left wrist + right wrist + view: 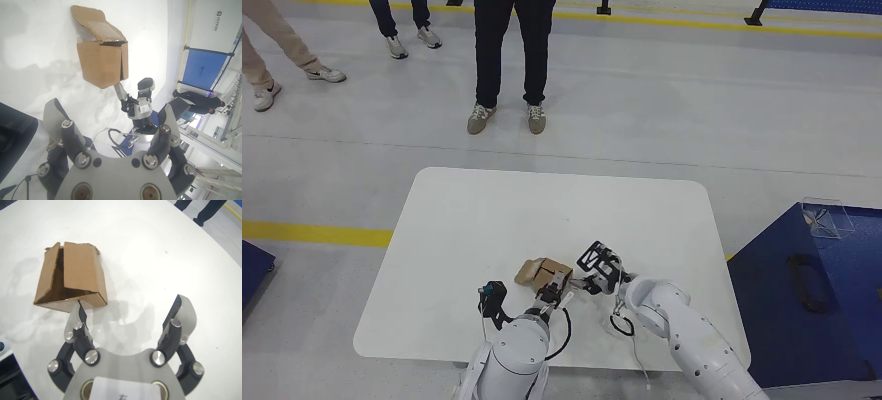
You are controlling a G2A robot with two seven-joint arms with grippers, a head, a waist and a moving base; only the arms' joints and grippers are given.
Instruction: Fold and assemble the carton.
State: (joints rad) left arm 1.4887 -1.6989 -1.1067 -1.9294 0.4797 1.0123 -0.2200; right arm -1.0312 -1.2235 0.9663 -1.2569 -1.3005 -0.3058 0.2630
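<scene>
Two grippers hang over the near part of the white desk (542, 210). On the left, the left gripper (114, 103) has its fingers spread wide and holds nothing. The carton (103, 64) lies ahead of them, apart from both tips. This brown carton rests on its side on the desk, with one end flap bent outward and the other end partly open. To its right, the right gripper (128, 303) is also spread wide. One fingertip (74, 315) touches the carton's lower edge at the open end, and the other stands clear over bare desk.
</scene>
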